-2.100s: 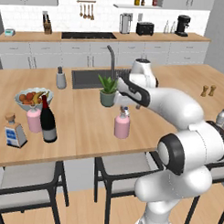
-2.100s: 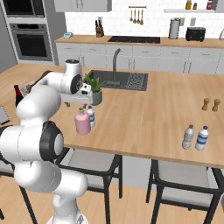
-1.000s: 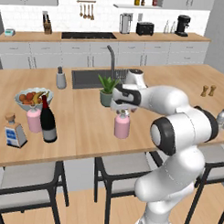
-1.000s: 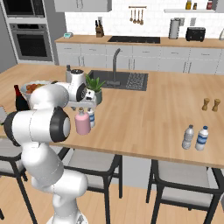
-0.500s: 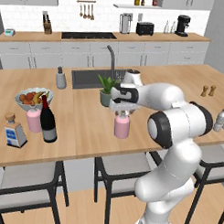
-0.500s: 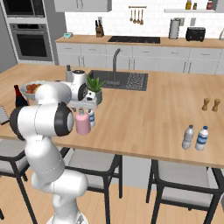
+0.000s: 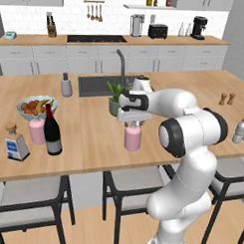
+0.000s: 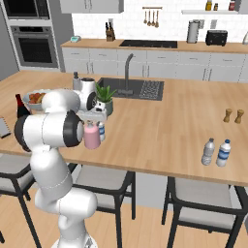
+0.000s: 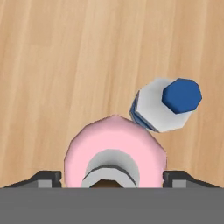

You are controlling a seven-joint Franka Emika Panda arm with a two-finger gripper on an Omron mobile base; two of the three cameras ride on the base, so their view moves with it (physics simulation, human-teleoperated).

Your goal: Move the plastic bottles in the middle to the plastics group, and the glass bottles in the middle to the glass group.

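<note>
The gripper (image 9: 112,179) hangs straight over the middle pink bottle (image 9: 114,151), its two dark fingertips (image 9: 43,178) standing wide at nine and three o'clock of the bottle's shoulders, apart from the pink body; the jaws straddle it without visibly pressing, so whether they grip it I cannot tell; the grey cap (image 9: 112,168) sits dead centre between them. At one o'clock of the pink bottle in the hand view, touching or just beside it, stands the small water bottle (image 9: 162,109) with a blue cap. From the left base view the pink bottle stands upright on the wooden island (image 7: 93,138) under the hand, with a potted plant (image 7: 115,96) behind it at eleven o'clock. Far toward nine o'clock stand the wine bottle (image 7: 52,131), a second pink bottle (image 7: 37,131), the square cork-stoppered bottle (image 7: 15,142) and the fruit bowl (image 7: 36,107). In the right base view two clear water bottles (image 8: 216,152) stand well apart at three o'clock; brown shakers (image 8: 233,116) behind them.
</note>
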